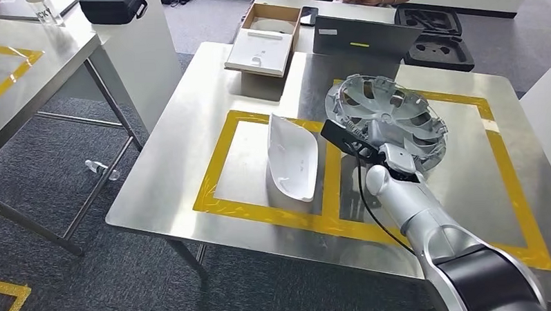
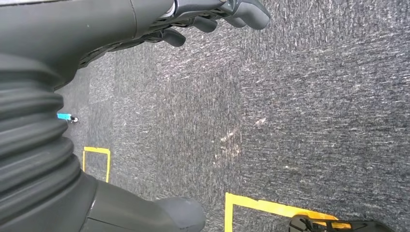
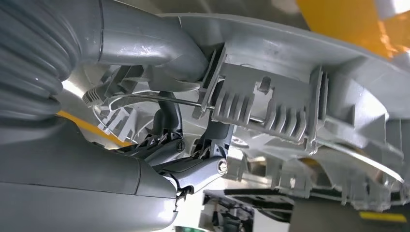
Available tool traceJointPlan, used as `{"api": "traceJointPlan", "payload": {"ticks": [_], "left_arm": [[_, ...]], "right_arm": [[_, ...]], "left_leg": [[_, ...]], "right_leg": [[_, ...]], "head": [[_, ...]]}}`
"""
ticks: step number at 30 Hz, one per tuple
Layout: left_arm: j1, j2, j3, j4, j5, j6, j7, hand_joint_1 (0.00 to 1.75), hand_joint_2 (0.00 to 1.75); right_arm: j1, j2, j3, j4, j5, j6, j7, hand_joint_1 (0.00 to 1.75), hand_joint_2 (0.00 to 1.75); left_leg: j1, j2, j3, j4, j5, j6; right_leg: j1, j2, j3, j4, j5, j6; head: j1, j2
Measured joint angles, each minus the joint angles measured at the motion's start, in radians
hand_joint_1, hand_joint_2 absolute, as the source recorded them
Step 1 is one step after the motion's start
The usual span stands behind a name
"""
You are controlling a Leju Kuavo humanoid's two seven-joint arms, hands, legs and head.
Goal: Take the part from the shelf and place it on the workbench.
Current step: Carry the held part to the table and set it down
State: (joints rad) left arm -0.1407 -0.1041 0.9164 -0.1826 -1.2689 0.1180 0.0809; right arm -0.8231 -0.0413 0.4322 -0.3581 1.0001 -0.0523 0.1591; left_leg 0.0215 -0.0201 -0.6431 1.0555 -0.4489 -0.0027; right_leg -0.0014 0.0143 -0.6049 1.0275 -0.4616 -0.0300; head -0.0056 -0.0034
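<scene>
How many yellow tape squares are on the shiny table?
2: the left square holds the white part; the right square lies under the wheel cover in the right hand.

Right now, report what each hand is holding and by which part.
The right hand grips the round silver wheel cover at its near rim, fingers hooked through its ribbed back. The left hand holds nothing; it hangs over the carpet.
</scene>
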Motion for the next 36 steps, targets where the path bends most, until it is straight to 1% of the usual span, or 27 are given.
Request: {"api": "traceJointPlan", "payload": {"ticks": [3,5,6,7,9,10,11,19,23,24,28,29,31,34,36], "left_arm": [[0.004,0.0,0.0,0.0,0.0,0.004,0.0,0.0,1.75],[0.007,0.0,-0.001,0.001,0.0,0.005,0.0,0.0,1.75],[0.009,0.0,-0.001,0.001,0.0,0.006,-0.001,0.0,1.75],[0.011,0.0,-0.001,0.001,0.0,0.006,-0.002,0.0,1.75],[0.013,0.0,-0.001,0.001,-0.001,0.007,-0.004,0.0,1.75],[0.013,0.0,-0.001,0.001,-0.001,0.007,-0.005,0.0,1.75],[0.013,0.0,-0.002,0.001,-0.002,0.007,-0.007,0.0,1.75],[0.005,0.0,-0.003,0.001,-0.002,0.008,-0.015,0.0,1.75],[0.002,0.0,-0.003,0.001,-0.002,0.008,-0.011,0.0,1.75],[0.002,0.0,-0.003,0.001,-0.002,0.008,-0.01,0.0,1.75],[0.002,0.0,-0.003,0.001,0.002,0.008,-0.014,0.0,0.0],[0.002,0.0,-0.003,0.001,0.005,0.008,-0.016,0.0,0.0],[0.005,0.0,-0.003,0.001,0.01,0.008,-0.015,0.0,0.0],[0.014,0.001,-0.002,0.001,0.016,0.012,-0.01,0.0,0.0],[0.021,0.001,-0.002,0.001,0.02,0.017,-0.011,0.0,0.0]], "right_arm": [[-0.006,-0.013,-0.005,0.03,-0.003,0.018,0.041,1.75,1.75],[-0.011,-0.027,-0.011,0.044,-0.006,0.024,0.055,1.75,1.75],[-0.013,-0.033,-0.014,0.05,-0.007,0.027,0.059,1.75,1.75],[-0.015,-0.039,-0.017,0.055,-0.008,0.029,0.061,1.75,1.75],[-0.016,-0.048,-0.024,0.063,-0.009,0.031,0.063,1.75,1.75],[-0.016,-0.05,-0.027,0.066,-0.01,0.031,0.064,1.75,1.75],[-0.016,-0.052,-0.029,0.069,-0.011,0.031,0.065,1.75,1.75],[-0.016,-0.059,-0.035,0.085,-0.004,0.042,0.068,1.75,1.75],[-0.017,-0.059,-0.036,0.089,-0.004,0.044,0.069,0.0,0.0],[-0.017,-0.059,-0.037,0.089,-0.004,0.044,0.07,0.0,0.0],[-0.019,-0.059,-0.044,0.09,-0.006,0.028,0.052,0.0,0.0],[-0.019,-0.059,-0.049,0.09,-0.011,0.015,0.036,0.0,0.0],[-0.021,-0.057,-0.064,0.089,-0.034,-0.027,-0.023,0.0,0.0],[-0.035,-0.044,-0.096,0.074,-0.087,-0.101,-0.159,0.0,0.0],[-0.052,-0.03,-0.122,0.052,-0.136,-0.132,-0.262,0.0,0.0]], "left_leg": [[-0.002,-0.002,0.001,0.0,-0.002,0.008],[-0.003,-0.002,0.001,0.0,-0.003,0.011],[-0.004,-0.001,0.001,0.001,-0.003,0.012],[-0.005,-0.001,0.001,0.001,-0.004,0.012],[-0.006,0.0,0.001,0.001,-0.004,0.013],[-0.006,0.0,0.001,0.001,-0.004,0.013],[-0.007,0.001,0.001,0.001,-0.004,0.013],[-0.006,0.002,0.007,-0.006,0.001,0.006],[-0.005,0.002,0.008,-0.008,0.003,0.004],[-0.005,0.002,0.009,-0.008,0.003,0.004],[-0.005,0.003,0.009,-0.008,0.003,0.004],[-0.005,0.003,0.009,-0.008,0.003,0.004],[-0.005,0.003,0.009,-0.009,0.003,0.003],[-0.005,0.003,0.009,-0.009,0.003,0.003],[-0.005,0.004,0.009,-0.009,0.003,0.003]], "right_leg": [[0.0,-0.002,0.004,-0.006,0.001,0.0],[-0.001,-0.003,0.005,-0.009,0.002,0.004],[-0.001,-0.003,0.005,-0.01,0.002,0.009],[-0.002,-0.003,0.006,-0.011,0.002,0.018],[-0.005,-0.003,0.006,-0.013,0.002,0.042],[-0.006,-0.003,0.006,-0.013,0.002,0.051],[-0.007,-0.002,0.006,-0.014,0.002,0.056],[-0.006,-0.002,0.006,-0.011,0.002,0.057],[-0.006,-0.002,0.006,-0.01,0.002,0.056],[-0.006,-0.002,0.006,-0.009,0.002,0.056],[-0.005,-0.001,0.006,-0.008,0.001,0.055],[-0.005,-0.001,0.006,-0.008,0.001,0.055],[-0.005,-0.001,0.006,-0.007,0.001,0.055],[-0.005,0.0,0.005,-0.007,0.001,0.054],[-0.005,0.001,0.004,-0.006,0.001,0.053]], "head": [[0.0,0.0],[0.0,0.0],[0.0,0.0],[0.0,0.0],[0.0,0.0],[0.0,0.0],[0.0,0.0],[0.0,0.0],[0.0,0.0],[0.0,0.0],[0.0,0.0],[0.0,0.0],[0.0,0.0],[0.0,0.0],[0.0,0.0]]}}
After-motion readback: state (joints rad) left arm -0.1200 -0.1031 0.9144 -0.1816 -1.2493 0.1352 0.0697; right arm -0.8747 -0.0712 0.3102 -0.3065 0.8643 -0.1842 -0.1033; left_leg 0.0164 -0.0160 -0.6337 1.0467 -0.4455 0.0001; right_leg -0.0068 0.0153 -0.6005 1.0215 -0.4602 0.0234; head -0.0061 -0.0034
